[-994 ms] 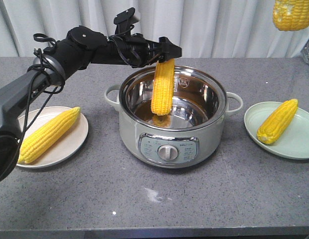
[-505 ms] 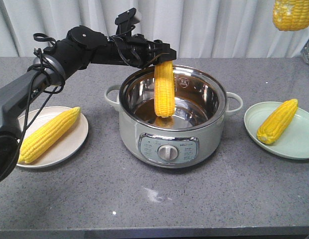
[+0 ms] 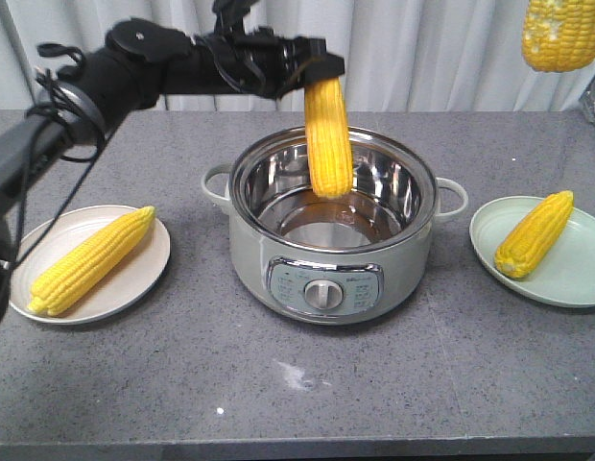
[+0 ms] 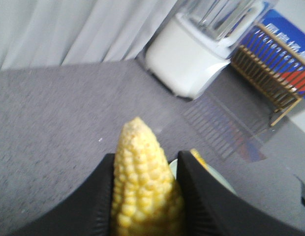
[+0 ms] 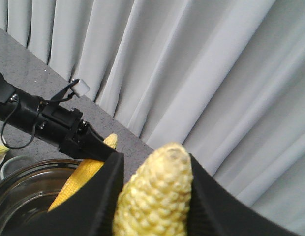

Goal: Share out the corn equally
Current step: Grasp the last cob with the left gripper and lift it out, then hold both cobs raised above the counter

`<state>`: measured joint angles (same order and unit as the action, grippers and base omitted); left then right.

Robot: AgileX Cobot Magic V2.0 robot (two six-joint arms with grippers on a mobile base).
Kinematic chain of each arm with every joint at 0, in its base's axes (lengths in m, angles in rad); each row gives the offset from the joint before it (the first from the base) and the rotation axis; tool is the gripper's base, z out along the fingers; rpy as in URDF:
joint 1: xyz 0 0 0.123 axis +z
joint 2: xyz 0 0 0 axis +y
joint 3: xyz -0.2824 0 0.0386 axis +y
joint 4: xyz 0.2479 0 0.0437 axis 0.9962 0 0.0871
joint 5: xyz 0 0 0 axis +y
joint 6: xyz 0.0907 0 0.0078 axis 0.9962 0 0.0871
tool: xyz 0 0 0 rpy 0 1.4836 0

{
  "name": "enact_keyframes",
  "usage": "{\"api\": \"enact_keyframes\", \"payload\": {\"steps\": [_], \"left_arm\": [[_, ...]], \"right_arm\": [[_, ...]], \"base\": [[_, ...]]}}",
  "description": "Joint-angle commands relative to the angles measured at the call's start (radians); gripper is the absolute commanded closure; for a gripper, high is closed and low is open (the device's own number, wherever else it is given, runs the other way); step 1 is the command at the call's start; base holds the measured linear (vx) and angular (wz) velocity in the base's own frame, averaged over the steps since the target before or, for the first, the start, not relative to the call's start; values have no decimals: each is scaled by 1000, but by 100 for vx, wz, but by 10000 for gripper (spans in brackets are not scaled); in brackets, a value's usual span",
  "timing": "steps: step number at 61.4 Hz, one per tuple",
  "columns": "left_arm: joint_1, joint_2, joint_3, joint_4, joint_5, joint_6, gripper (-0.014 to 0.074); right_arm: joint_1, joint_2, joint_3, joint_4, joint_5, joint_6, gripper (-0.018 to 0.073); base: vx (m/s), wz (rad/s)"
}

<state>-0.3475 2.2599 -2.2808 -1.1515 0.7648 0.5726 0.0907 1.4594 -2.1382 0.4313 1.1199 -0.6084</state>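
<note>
Jaws, left: left gripper (image 3: 315, 75) clamped on hanging cob (image 3: 328, 139), which dangles below them over the pot (image 3: 278, 252), likely for carrying out.
Jaws, right: right gripper (image 5: 152, 196) closed around second cob (image 5: 160, 169), held high.
Plates: left plate (image 3: 134, 280) bears third cob (image 3: 91, 259), right plate (image 3: 578, 280) fourth cob (image 3: 535, 233), far below the jaws — one more apiece evens them.

Bright, even light lay over the grey speckled tabletop (image 3: 278, 384), with soft shadows under the round steel-lined cooker pot (image 3: 254, 264) and glare inside it. The left wrist view's yellow kernelled corn cob (image 4: 142, 196) was blurred.
</note>
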Motion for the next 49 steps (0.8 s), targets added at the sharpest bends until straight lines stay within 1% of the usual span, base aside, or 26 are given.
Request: {"api": "enact_keyframes", "payload": {"steps": [1, 9, 16, 26, 33, 38, 42, 46, 49], "left_arm": [[4, -128, -41, -57, 6, 4, 605], [27, -212, -41, -21, 116, 1, 605], [48, -290, -41, 68, 246, -24, 605], [56, -393, -41, 228, 386, -154, 605], [56, -451, -41, 307, 445, -224, 605], [56, -483, -41, 336, 483, -255, 605], [56, -512, -39, 360, 488, -296, 605], [56, -533, -38, 359, 488, -318, 605], [56, -546, -38, 358, 488, -319, 604]], "right_arm": [[-3, -26, -20, 13, -66, 19, 564], [-3, -26, -20, 13, -48, 52, 564], [-3, -26, -20, 14, -26, 91, 564], [-3, -26, -20, 15, 4, 121, 564], [-3, -26, -20, 15, 31, 138, 564], [-3, -26, -20, 18, 35, 139, 564], [-3, -26, -20, 18, 39, 139, 564], [-3, -26, -20, 18, 49, 139, 564], [-3, -26, -20, 18, 55, 139, 564]], "base": [[0, 0], [0, 0], [0, 0], [0, 0], [0, 0], [0, 0], [0, 0], [0, 0], [0, 0]]}}
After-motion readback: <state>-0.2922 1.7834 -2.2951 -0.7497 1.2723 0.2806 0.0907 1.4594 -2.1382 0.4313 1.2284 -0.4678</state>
